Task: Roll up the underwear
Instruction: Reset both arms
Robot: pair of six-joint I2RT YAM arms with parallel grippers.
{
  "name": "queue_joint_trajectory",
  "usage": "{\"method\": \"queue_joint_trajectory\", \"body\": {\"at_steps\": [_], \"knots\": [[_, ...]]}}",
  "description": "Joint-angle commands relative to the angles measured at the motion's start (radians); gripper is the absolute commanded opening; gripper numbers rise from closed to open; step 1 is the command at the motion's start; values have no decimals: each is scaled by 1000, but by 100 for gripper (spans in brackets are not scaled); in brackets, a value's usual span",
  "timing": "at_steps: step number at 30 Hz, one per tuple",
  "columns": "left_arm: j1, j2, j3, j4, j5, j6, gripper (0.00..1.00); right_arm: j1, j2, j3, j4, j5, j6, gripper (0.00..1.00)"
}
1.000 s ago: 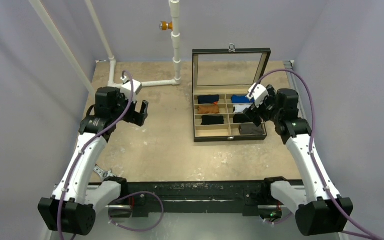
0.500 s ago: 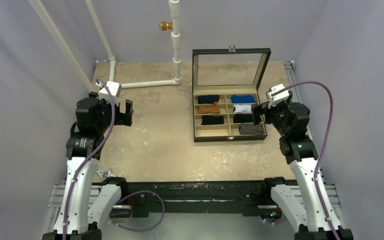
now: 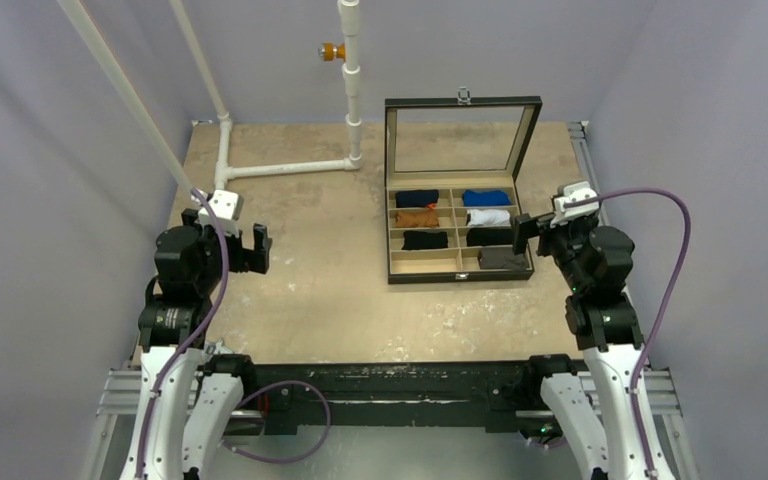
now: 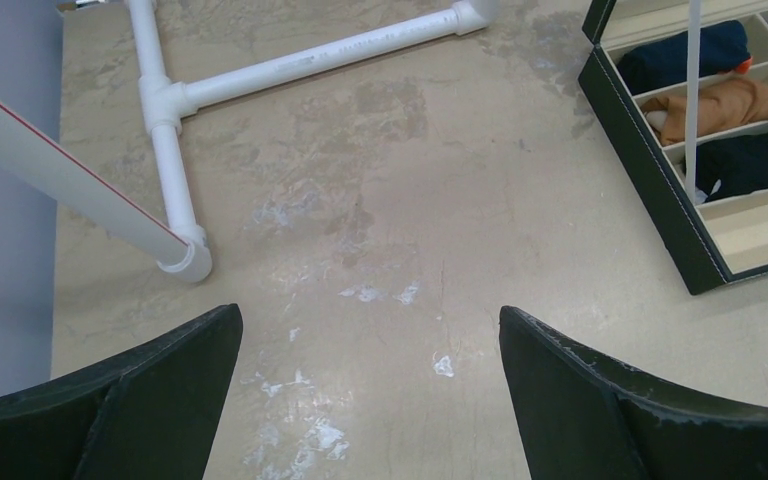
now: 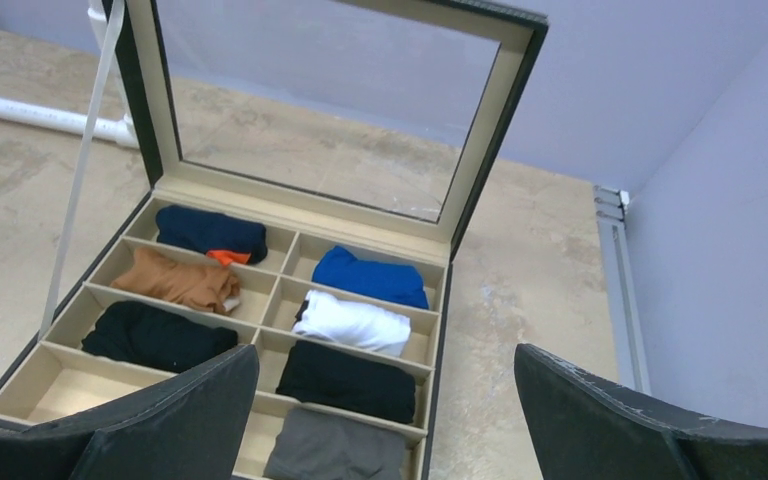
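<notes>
The underwear [image 3: 503, 258] is a small grey rolled bundle in the front right compartment of the open black box [image 3: 460, 277]. It also shows at the bottom of the right wrist view [image 5: 335, 447], in the box [image 5: 438, 340]. My right gripper [image 3: 522, 232] is open and empty, raised by the box's right side and apart from the roll; the right wrist view shows the gripper [image 5: 385, 350] with its jaws wide. My left gripper [image 3: 258, 248] is open and empty over bare table left of the box, also in the left wrist view [image 4: 368, 312].
The box holds navy [image 3: 416, 198], orange-tan [image 3: 416, 217], black [image 3: 424, 240], blue [image 3: 485, 197], white [image 3: 487, 216] and black [image 3: 485, 237] rolls. Its glass lid [image 3: 462, 138] stands upright. White pipes [image 3: 285, 167] lie at the back left, also in the left wrist view [image 4: 175, 170].
Both arms have risen a little. The right gripper moved right, off the box. The left gripper moved left and nearer. The grey roll has stayed in its compartment.
</notes>
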Motion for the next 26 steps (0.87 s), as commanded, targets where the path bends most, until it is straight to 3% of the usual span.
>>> {"method": "queue_joint_trajectory", "body": {"at_steps": [1, 26], "knots": [[7, -24, -25, 74, 56, -6, 100, -28, -37, 1, 15, -22, -2, 99], [7, -42, -60, 85, 47, 40, 100, -53, -24, -20, 10, -33, -18, 99]]}}
